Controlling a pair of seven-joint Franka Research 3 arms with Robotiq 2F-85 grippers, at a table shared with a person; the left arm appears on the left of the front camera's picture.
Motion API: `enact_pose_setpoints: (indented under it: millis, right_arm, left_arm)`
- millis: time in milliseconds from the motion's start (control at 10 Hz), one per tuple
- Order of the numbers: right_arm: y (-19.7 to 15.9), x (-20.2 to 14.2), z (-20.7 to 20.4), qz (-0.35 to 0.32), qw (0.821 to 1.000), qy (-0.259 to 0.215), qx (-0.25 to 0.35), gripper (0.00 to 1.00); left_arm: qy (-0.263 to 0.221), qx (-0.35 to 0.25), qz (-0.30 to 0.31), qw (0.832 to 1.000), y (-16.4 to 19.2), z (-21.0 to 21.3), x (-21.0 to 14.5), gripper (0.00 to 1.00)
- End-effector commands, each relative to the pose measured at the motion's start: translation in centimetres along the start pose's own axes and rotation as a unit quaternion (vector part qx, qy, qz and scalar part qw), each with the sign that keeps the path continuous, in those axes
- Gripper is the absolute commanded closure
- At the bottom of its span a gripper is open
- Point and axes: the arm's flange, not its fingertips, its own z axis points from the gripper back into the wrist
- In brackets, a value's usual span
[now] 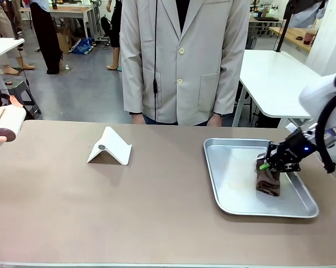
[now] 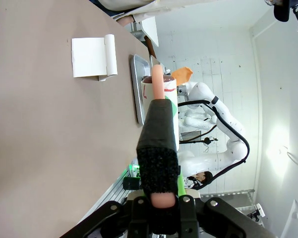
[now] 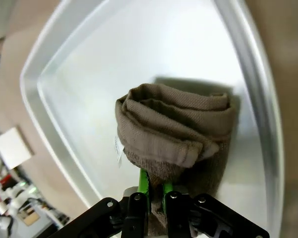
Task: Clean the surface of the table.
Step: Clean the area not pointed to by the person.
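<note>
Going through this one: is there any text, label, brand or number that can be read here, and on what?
No text can be read.
Red and green print on the white cylinder: too blurred to read.
The white stand bears a round dark dot, no lettering.

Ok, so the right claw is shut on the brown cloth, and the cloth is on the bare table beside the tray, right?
Not quite. The right claw is shut on the brown cloth, but the cloth lies inside the silver tray, not on the table beside it; the right wrist view shows tray metal around it.
</note>
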Motion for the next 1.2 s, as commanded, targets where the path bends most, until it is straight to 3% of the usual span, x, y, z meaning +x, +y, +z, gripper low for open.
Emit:
enact_pose_setpoints:
  millis: [0,100,300,400,600,700,800,1100]
  right_arm:
    - [-1.8,-1.3,2.3,0.038,0.986,0.01,0.16,0.88]
    - [-1.9,-1.8,3.2,0.065,0.967,0.029,0.243,0.88]
    - [-1.8,-2.5,4.5,0.117,0.901,0.117,0.402,0.88]
    - [-1.8,-2.4,5.2,0.097,0.869,0.14,0.464,0.88]
    - [-1.8,-3.2,6.8,0.085,0.806,0.189,0.554,0.88]
    - [-2.3,-3.8,7.9,0.088,0.787,0.216,0.571,0.88]
    - [-3.5,-3.9,9.1,0.085,0.794,0.212,0.563,0.88]
    - [-7.3,-2.9,10.6,0.051,0.799,0.13,0.585,0.88]
  left_arm:
    - [-0.007,-0.006,-0.006,1.0,-0.4,-0.1,0.1,1.0]
    - [-0.007,-0.006,-0.006,1.0,-0.4,-0.1,0.1,1.0]
    - [-0.007,-0.006,-0.006,1.0,-0.4,-0.1,0.1,1.0]
    - [-0.007,-0.006,-0.006,1.0,-0.4,-0.1,0.1,1.0]
    - [-0.007,-0.006,-0.006,1.0,-0.4,-0.1,0.1,1.0]
    - [-0.007,-0.006,-0.006,1.0,-0.4,-0.1,0.1,1.0]
    - [-0.007,-0.006,-0.006,1.0,-0.4,-0.1,0.1,1.0]
    - [-0.007,-0.006,-0.006,1.0,-0.4,-0.1,0.1,1.0]
